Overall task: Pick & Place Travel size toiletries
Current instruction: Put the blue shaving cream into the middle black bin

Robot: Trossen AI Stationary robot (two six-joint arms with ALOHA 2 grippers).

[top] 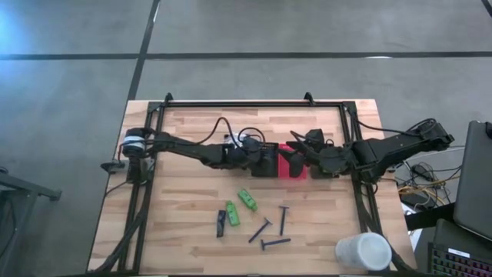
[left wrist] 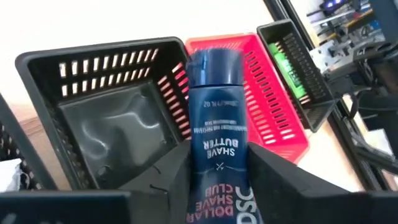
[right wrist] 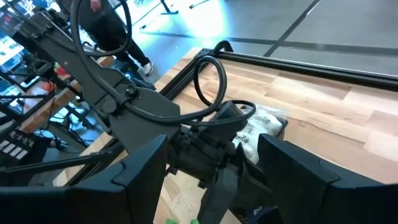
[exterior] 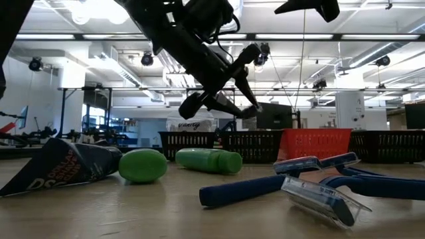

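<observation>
Held item: a small dark blue plastic shave-butter tube [left wrist: 214, 134], clamped between the left gripper [left wrist: 214, 186]'s fingers, poised above an empty black mesh plastic bin [left wrist: 109, 118].
Risk: if let go off-centre, the tube could catch the bin's rim or fall into the red mesh bin [left wrist: 264, 93] touching it; a slipping grip would cause the same.
Right gripper [right wrist: 211, 168]: fingers apart, holding nothing, hovering by the bins, just beside the left arm; the two could collide.
Left on the wooden table [top: 192, 231]: two bright green little bottles [top: 239, 206], one small black tube [top: 221, 222], apparently three thin dark razors [top: 273, 228].
Nearby: a large white cup [top: 363, 251] at the table's corner; a white crinkly packet [right wrist: 258, 127] in the leftmost black bin.
</observation>
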